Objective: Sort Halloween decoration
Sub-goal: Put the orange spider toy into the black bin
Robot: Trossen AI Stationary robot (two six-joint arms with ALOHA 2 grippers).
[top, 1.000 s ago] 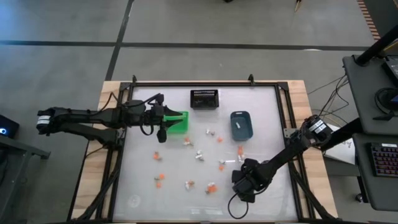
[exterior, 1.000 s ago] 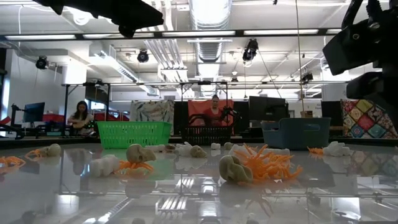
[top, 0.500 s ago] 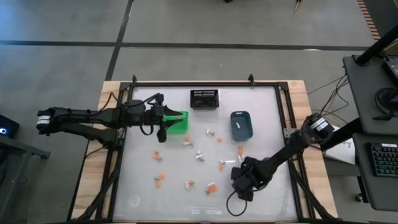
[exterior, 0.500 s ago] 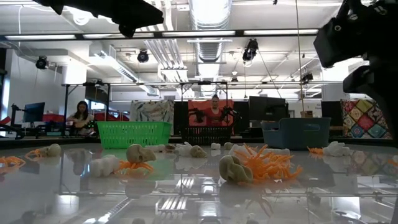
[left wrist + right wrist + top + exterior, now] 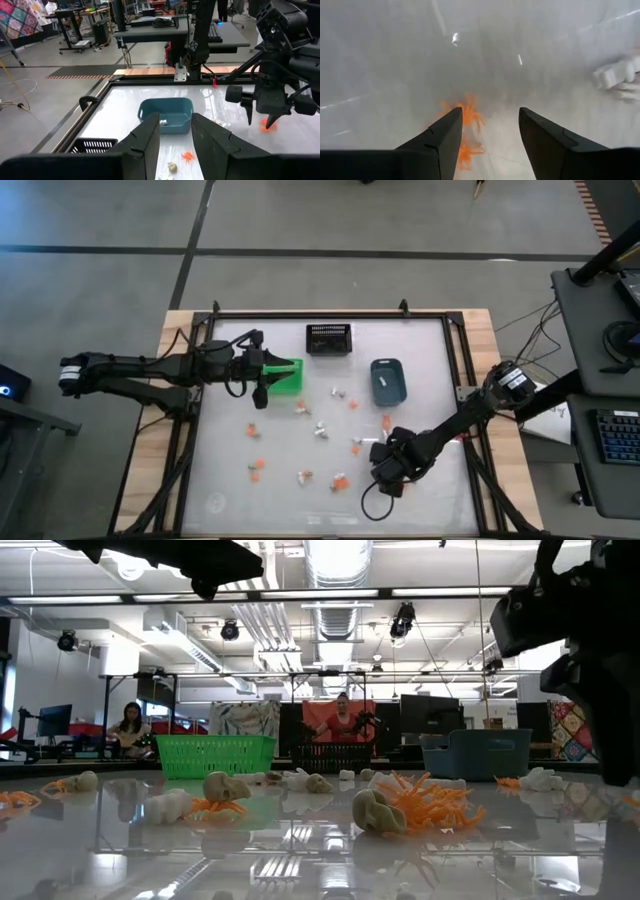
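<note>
The right tool (image 5: 385, 477) hangs at the near right of the glossy white counter (image 5: 225, 480), its two dark fingers (image 5: 440, 140) not quite half open and empty. Directly beneath them, showing in the gap in the right wrist view, lies a small spiky orange plastic trinket (image 5: 466, 120); a straight drop looks like the coming move. Other orange, white and tan trinkets (image 5: 320, 430) lie scattered mid-counter. The left tool (image 5: 262, 380) waits by the green mesh bin (image 5: 288, 377), narrowly parted, holding nothing.
</note>
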